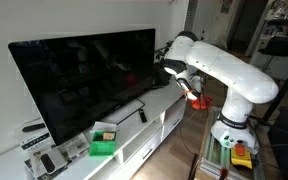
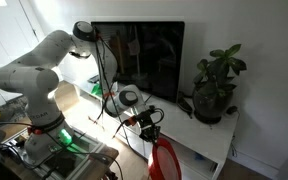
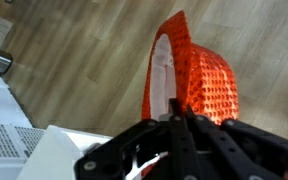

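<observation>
Gripper (image 3: 176, 125), lower centre of wrist view: jaws pinch the red sequined hat (image 3: 194, 75) by its edge. In an exterior view it hangs bottom centre. I judge a firm hold and slow travel best, clear of the white cabinet (image 2: 204, 140).

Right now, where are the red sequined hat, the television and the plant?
red sequined hat (image 3: 199, 90), wrist view, on its sequined face
television (image 1: 84, 75), an exterior view, on the dark screen
plant (image 2: 216, 78), an exterior view, on the leaves

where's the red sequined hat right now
In an exterior view the red sequined hat hangs from the gripper, just off the front edge of the white cabinet, below the tv and left of the potted plant.
</observation>
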`<state>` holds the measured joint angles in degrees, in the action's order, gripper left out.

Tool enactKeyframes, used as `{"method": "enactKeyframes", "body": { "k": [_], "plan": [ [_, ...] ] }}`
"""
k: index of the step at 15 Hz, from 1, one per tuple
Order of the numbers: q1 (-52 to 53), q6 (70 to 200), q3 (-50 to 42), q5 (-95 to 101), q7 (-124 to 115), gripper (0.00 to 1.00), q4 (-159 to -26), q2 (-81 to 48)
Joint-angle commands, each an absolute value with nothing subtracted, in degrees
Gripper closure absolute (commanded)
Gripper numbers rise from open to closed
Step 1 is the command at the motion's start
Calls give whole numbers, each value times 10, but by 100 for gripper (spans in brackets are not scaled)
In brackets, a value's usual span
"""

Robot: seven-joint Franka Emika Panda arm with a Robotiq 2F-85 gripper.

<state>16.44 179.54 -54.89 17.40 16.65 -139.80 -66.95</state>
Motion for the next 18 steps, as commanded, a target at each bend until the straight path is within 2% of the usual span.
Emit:
{"method": "enactKeyframes", "body": {
  "k": [1, 9, 13, 18],
  "plan": [
    [261, 1804, -615, 182, 166, 99, -1474, -652],
    [455, 1905, -707, 143, 155, 99, -1570, -682],
    [497, 1971, -686, 90, 145, 99, -1582, -700],
    [477, 2066, -631, 5, 136, 99, -1562, -713]
  ]
}}
